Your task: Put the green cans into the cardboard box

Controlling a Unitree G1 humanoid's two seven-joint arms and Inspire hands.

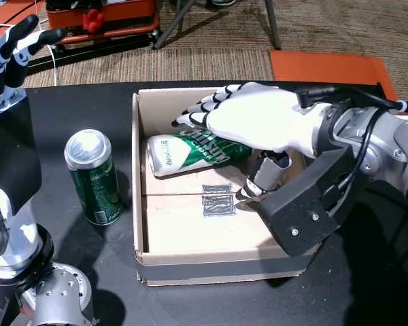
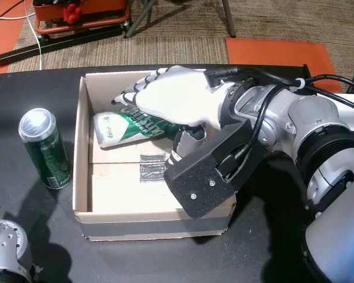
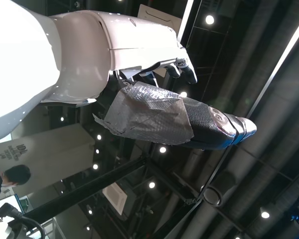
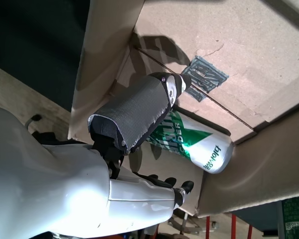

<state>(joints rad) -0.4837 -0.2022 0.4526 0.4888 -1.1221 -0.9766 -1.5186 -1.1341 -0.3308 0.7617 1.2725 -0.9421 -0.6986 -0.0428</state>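
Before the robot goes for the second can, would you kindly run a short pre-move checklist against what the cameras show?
1. First green can inside the cardboard box, lying on its side: ok.
2. Right hand released from that can: ok; its fingers are spread open over the can.
3. Right hand out of the box: not ok.
4. Standing green can upright on the table, outside the box's left wall: ok.
5. Left hand empty, fingers apart: ok.
6. Room left in the box: ok.
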